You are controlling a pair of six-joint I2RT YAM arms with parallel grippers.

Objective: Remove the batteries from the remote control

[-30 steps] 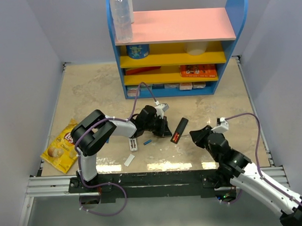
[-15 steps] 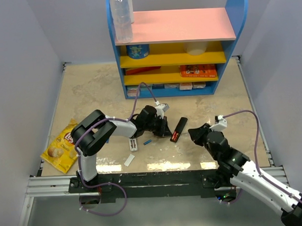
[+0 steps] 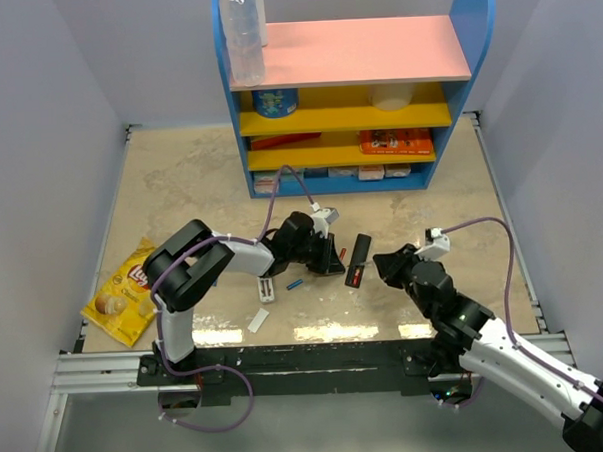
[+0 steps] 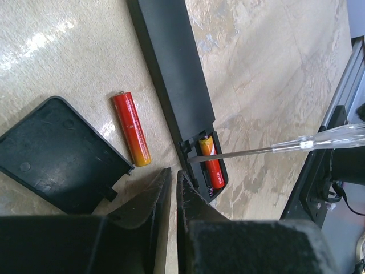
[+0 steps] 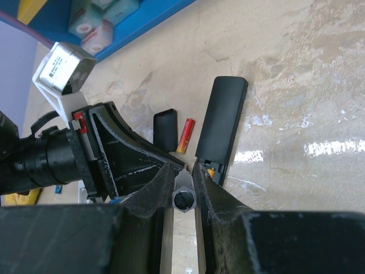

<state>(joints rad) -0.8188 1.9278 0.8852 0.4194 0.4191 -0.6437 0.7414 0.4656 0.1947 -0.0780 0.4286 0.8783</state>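
The black remote control (image 4: pixel 174 68) lies face down with its battery bay open. One red battery (image 4: pixel 211 166) sits in the bay; another red battery (image 4: pixel 131 128) lies loose beside it, next to the black cover (image 4: pixel 57 151). A blue battery (image 3: pixel 295 283) lies further left. My left gripper (image 4: pixel 171 171) is shut on nothing, its tips at the bay's left edge. My right gripper (image 5: pixel 183 168) is shut on a clear-handled screwdriver (image 5: pixel 185 198). The screwdriver's blade (image 4: pixel 228 155) crosses the bay above the seated battery. From above, the grippers (image 3: pixel 328 260) (image 3: pixel 383 266) flank the remote (image 3: pixel 358 256).
A blue shelf unit (image 3: pixel 346 94) with a pink top stands at the back, a clear bottle (image 3: pixel 242 33) on it. A yellow chip bag (image 3: pixel 124 291) lies at the left. Two small white pieces (image 3: pixel 267 290) (image 3: pixel 258 320) lie near the front rail (image 3: pixel 307 361).
My right gripper has barely moved, still by the remote's near end with the screwdriver. The left arm has barely shifted.
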